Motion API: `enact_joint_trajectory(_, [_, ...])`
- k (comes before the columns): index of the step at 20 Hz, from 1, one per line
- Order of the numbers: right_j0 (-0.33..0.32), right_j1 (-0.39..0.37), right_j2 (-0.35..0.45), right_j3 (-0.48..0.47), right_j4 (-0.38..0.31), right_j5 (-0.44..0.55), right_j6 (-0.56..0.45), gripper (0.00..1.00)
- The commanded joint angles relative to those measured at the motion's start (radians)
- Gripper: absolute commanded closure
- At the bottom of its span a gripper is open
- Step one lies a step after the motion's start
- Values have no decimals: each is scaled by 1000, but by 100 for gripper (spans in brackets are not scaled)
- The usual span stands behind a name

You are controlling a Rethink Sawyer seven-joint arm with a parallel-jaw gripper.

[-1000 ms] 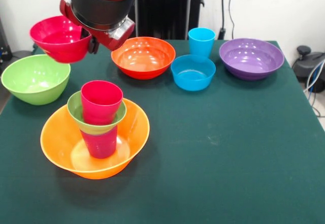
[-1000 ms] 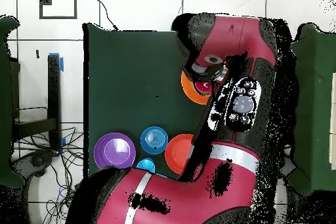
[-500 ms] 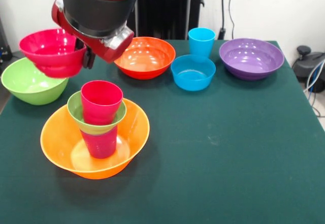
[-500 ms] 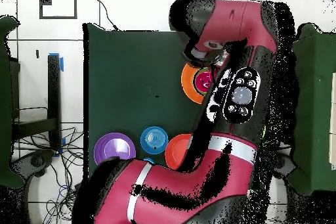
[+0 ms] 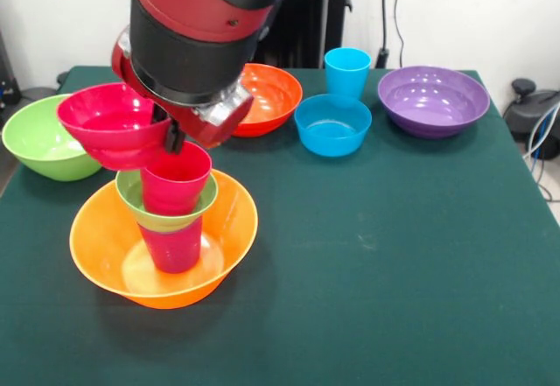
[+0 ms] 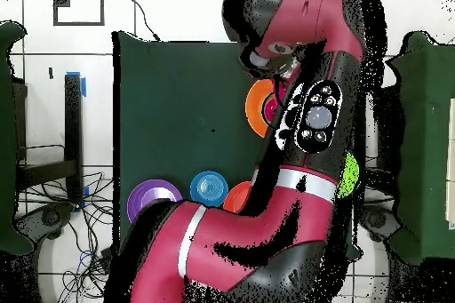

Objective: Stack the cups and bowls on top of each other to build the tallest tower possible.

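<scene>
Four pieces already make your tower [image 5: 166,228]: orange bowl, cup, small green bowl, red cup. Your end effector [image 5: 168,132] grasps the pink bowl [image 5: 114,123] by its rim, just above the tower. Five more wait on the desk [image 5: 394,255].

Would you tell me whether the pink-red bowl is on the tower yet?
Not yet: the pink-red bowl hangs tilted beside the top cup, held at the arm's end.

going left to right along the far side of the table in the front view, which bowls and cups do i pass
large lime green bowl → red-orange bowl → small blue bowl, with the sky blue cup just behind it → purple bowl
</scene>
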Motion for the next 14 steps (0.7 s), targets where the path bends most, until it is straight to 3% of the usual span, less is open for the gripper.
enact_joint_trajectory(1, [27, 82, 36, -95, 61, 155, 243, 100])
enact_joint_trajectory(10, [25, 88, 25, -78, 101, 205, 191, 100])
enact_joint_trajectory(14, [20, 102, 18, -70, 103, 177, 191, 100])
